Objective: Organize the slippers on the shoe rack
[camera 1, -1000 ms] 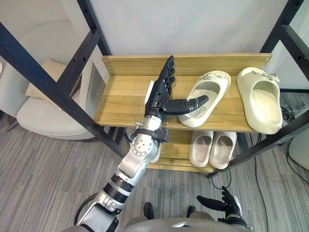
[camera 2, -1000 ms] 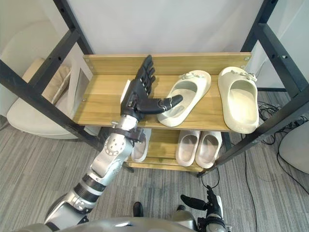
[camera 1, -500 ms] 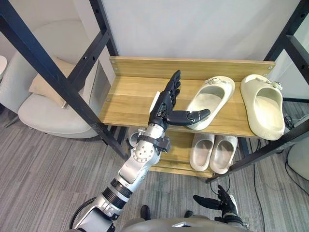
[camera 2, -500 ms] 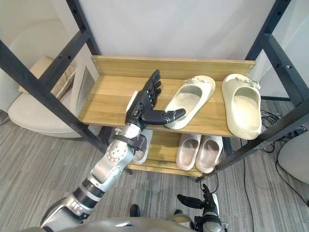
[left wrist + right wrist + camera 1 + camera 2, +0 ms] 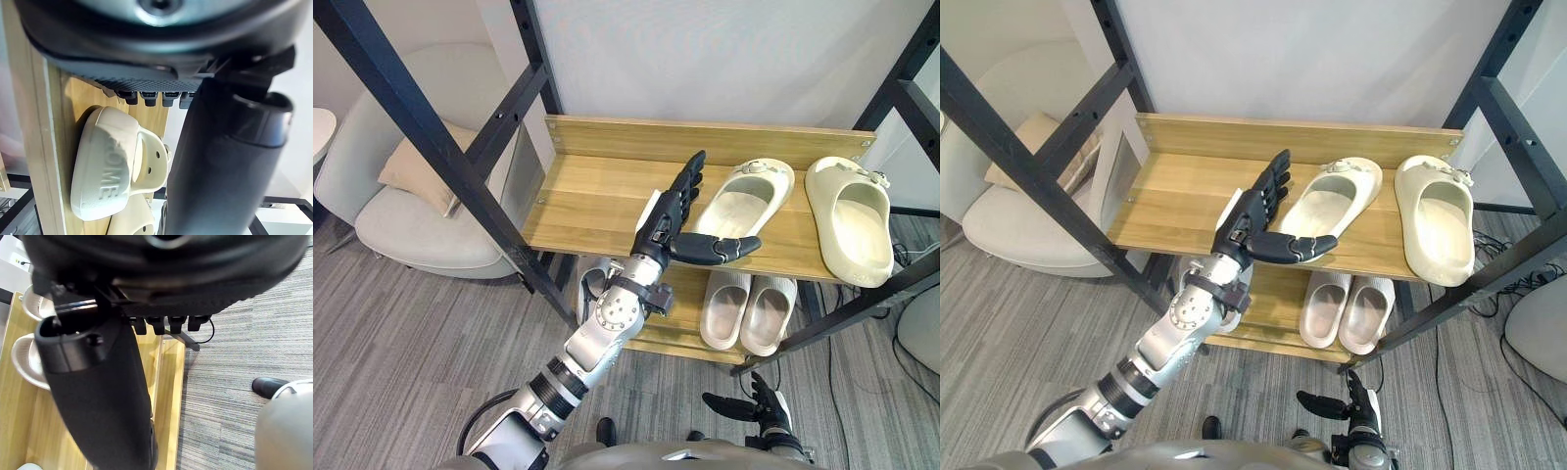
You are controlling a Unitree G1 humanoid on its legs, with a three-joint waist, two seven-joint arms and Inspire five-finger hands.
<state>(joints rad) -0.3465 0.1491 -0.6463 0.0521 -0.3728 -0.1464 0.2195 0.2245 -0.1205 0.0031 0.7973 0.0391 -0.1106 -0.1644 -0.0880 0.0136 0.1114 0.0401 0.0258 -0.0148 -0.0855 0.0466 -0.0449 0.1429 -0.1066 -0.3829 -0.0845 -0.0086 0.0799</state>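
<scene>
Two cream slippers lie on the rack's top shelf (image 5: 587, 196): one (image 5: 741, 199) angled near the middle, the other (image 5: 850, 220) straight at the right end. My left hand (image 5: 672, 217) is open just left of the angled slipper, fingers straight along its side, thumb (image 5: 715, 249) stretched across its heel at the shelf's front edge. The left wrist view has that slipper (image 5: 105, 166) past the fingers. A second cream pair (image 5: 747, 308) sits on the lower shelf. My right hand (image 5: 756, 405) hangs open low near the floor.
Black metal posts (image 5: 440, 157) frame the rack on both sides. Another pale slipper (image 5: 590, 286) lies on the lower shelf behind my left forearm. A white chair (image 5: 406, 211) with a beige cushion stands left of the rack. Grey carpet covers the floor.
The camera has shifted. My left hand has drawn back toward the shelf's front edge, its thumb sliding from inside the angled slipper to its heel. The right hand stays low.
</scene>
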